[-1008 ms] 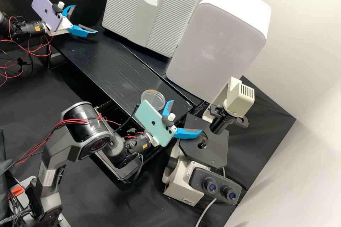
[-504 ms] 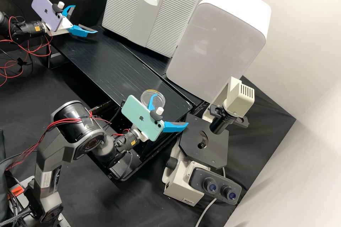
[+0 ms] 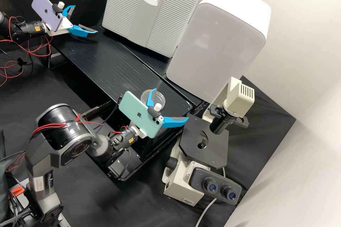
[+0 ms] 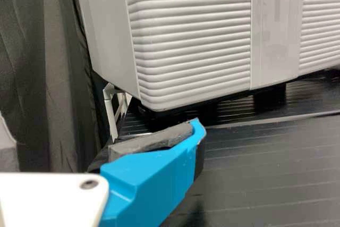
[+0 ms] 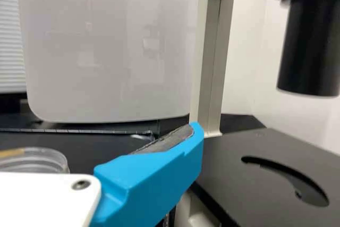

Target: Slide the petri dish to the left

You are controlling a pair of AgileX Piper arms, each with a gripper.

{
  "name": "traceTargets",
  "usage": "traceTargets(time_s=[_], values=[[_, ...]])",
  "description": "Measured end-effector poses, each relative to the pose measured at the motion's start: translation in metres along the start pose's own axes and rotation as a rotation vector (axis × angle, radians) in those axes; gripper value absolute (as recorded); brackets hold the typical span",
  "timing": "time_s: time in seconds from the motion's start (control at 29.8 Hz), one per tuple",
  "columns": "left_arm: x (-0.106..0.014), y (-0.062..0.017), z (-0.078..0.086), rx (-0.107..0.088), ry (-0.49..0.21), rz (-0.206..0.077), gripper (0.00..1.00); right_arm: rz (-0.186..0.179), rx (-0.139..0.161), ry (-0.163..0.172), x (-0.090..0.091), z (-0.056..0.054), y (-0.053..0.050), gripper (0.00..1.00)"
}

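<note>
We see a petri dish (image 3: 160,96) of clear, glossy plastic on a table (image 3: 106,60) whose black top is finely ribbed and faintly shiny. The blue fingers (image 3: 174,121) look like matt plastic, with grey rubbery pads (image 5: 166,140). The far casing (image 3: 142,10) is ribbed white plastic, and the black cloth (image 3: 32,88) is matt.

Bright light, probably overhead; soft shadow on wall (image 3: 312,78); bench (image 3: 106,64) sheen faint (left corner dim).

Black bench (image 3: 106,64) bearing clear petri dish (image 3: 156,97) near right end, right gripper (image 3: 170,104) spread wide just beside it, left gripper (image 3: 85,18) likewise spread at far end, microscope (image 3: 202,156) adjacent.
</note>
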Motion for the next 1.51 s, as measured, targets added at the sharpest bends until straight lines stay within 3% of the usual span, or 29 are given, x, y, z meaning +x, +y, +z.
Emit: traceTargets(time_s=[0.2, 0.34, 0.47, 0.57, 0.81, 1.11, 1.21, 1.51], values=[[0.000, 0.0000, 0.000, 0.000, 0.000, 0.000, 1.00, 0.025, -0.001, 0.042, -0.012, -0.013, 0.007, 1.00], [0.000, 0.0000, 0.000, 0.000, 0.000, 0.000, 1.00, -0.020, -0.001, 0.089, -0.016, -0.025, -0.003, 1.00], [0.000, 0.0000, 0.000, 0.000, 0.000, 0.000, 1.00, -0.067, -0.016, 0.101, -0.018, -0.028, -0.015, 1.00], [0.000, 0.0000, 0.000, 0.000, 0.000, 0.000, 1.00, -0.101, -0.029, 0.079, -0.018, -0.024, -0.024, 1.00], [0.000, 0.0000, 0.000, 0.000, 0.000, 0.000, 1.00, -0.151, -0.025, 0.028, -0.019, -0.015, -0.039, 1.00], [0.000, 0.0000, 0.000, 0.000, 0.000, 0.000, 1.00, -0.180, -0.032, 0.015, -0.021, -0.014, -0.047, 1.00], [0.000, 0.0000, 0.000, 0.000, 0.000, 0.000, 1.00, -0.207, -0.031, 0.009, -0.021, -0.012, -0.054, 1.00], [0.000, 0.0000, 0.000, 0.000, 0.000, 0.000, 1.00, -0.199, -0.026, 0.011, -0.017, -0.010, -0.058, 1.00]])
